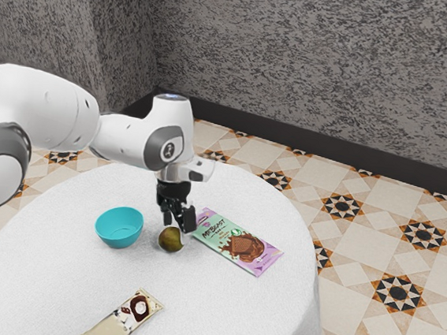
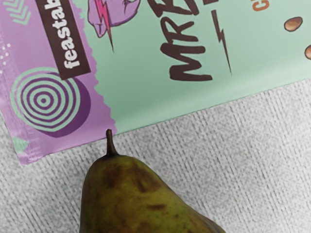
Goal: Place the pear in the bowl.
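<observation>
A rough grey wall [image 1: 320,66] rises at the back of a room, with a dark baseboard [image 1: 344,151] along its foot. Below it spreads a tiled floor [image 1: 361,264], cream and tan with dark-and-orange star patterns. On this floor stands a round desk [image 1: 225,314] with a white, fabric-like covering. A white robot arm [image 1: 43,103] with grey joints enters from the exterior view's left and reaches over the desk.

The largest item on the desk is a flat chocolate packet [image 1: 240,244], mint green with lilac ends, lettered "MrBeast" and pictured with pieces of chocolate. Nearer the exterior camera lies a slim cream-coloured bar [image 1: 123,319], its wrapper showing a round brown-and-white picture. A turquoise bowl [image 1: 119,228] sits upright toward the exterior view's left.

The black hand [image 1: 178,222] points down just above the pear, its two fingers spread apart, gripping nothing. Smallest is the pear [image 1: 170,240], brownish green, on the desk between the bowl and the packet, outside the bowl. In the wrist view it appears close up, mottled brown, its short dark stem pointing toward the lilac end of the packet and overlapping that edge; whether the two touch, I cannot tell.
</observation>
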You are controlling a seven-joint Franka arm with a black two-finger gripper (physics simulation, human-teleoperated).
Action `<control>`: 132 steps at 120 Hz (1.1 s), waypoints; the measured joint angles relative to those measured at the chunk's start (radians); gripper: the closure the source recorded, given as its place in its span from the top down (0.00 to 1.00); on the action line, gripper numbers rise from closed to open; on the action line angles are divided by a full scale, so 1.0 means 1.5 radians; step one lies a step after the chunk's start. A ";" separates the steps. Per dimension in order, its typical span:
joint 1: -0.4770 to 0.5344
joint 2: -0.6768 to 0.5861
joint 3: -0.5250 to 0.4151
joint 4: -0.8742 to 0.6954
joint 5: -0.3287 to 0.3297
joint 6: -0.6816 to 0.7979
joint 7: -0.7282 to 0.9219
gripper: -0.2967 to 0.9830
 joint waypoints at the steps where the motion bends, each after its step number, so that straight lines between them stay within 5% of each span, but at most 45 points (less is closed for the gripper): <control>1: 0.000 0.001 0.000 0.000 0.000 0.000 0.002 0.77; 44: 0.000 -0.016 -0.008 -0.029 -0.004 0.016 0.058 0.77; 132: 0.000 -0.002 -0.002 -0.036 0.009 0.020 -0.164 0.77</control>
